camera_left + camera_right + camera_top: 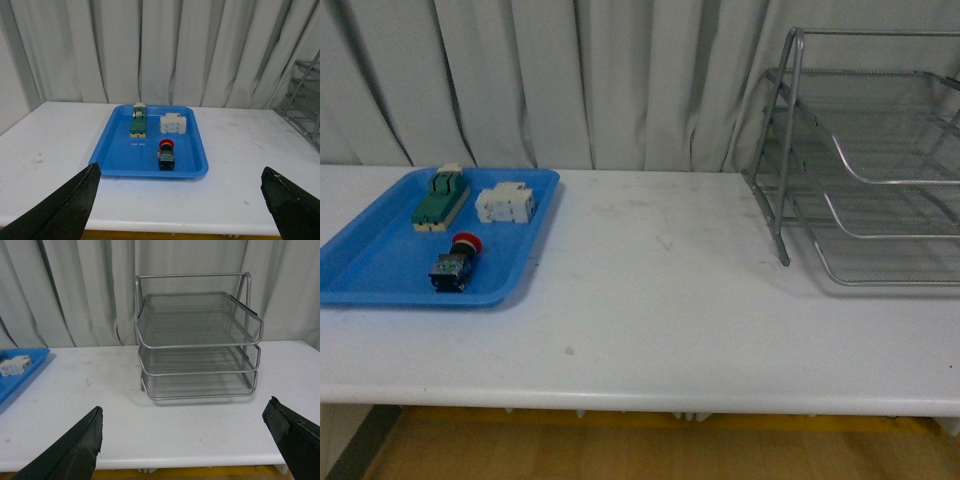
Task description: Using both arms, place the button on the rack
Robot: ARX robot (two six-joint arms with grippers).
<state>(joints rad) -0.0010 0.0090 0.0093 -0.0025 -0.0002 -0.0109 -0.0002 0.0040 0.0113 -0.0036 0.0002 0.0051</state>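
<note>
On bench (650, 300) left: blue tray (360, 270) holds button (454, 262), green block (440, 197), white block (506, 204) | right: rack (880, 185) | left pincer (179, 200), right pincer (182, 440) spread, aloft

button (453, 262) | red cap, on side (in blue tray (370, 262)); rack (865, 140) | 3-tier, upright, rt
</note>
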